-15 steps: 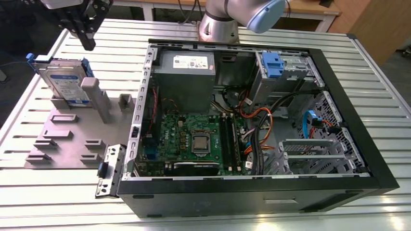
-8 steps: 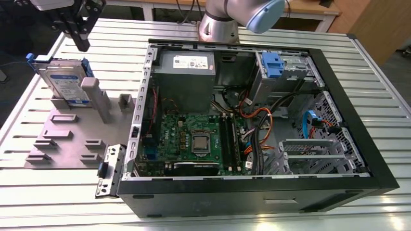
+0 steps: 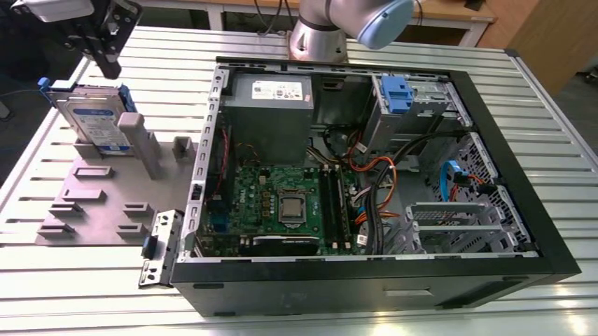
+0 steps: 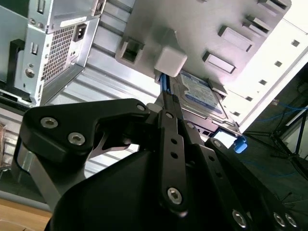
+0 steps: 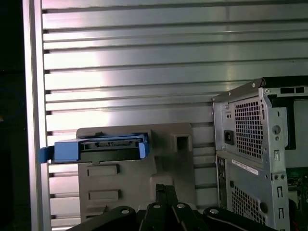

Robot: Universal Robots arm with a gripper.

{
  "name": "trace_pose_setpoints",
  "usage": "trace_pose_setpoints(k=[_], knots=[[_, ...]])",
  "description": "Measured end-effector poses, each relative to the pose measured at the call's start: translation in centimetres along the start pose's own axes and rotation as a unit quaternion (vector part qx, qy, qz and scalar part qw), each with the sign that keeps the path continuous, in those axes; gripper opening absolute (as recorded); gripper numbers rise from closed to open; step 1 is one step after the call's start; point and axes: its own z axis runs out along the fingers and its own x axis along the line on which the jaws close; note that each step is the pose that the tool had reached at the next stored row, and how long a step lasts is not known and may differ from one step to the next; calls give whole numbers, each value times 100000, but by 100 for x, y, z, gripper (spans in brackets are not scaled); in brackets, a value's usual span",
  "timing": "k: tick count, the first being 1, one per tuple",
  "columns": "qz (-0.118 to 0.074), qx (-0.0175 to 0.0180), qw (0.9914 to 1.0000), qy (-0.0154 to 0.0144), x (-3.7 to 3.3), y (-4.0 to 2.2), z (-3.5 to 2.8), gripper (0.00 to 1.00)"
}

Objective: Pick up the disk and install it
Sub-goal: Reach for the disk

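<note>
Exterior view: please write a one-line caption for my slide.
Gripper hovers above the disk, which stands upright in a grey holder beside the open computer case.

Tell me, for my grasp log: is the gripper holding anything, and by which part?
Nothing is held. The gripper hovers above the disk, apart from it; the disk stands in its gray holder.

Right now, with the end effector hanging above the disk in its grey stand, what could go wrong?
The disk stands on edge in the grey stand, with the end effector just above it; a slightly off descent might strike the blue carrier. The grey post close beside the disk could get clipped. Inside the computer case, loose orange and black cables near the drive bay may snag the disk.
</note>
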Motion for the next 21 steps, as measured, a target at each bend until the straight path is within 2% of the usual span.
trace_pose_setpoints(k=[5,8,12,21], knots=[[0,206,100000,-13,170,3,42,11],[-5,313,100000,-25,236,5,78,11],[-4,465,99999,-37,301,20,120,11],[-9,704,99998,-40,413,111,184,11]])
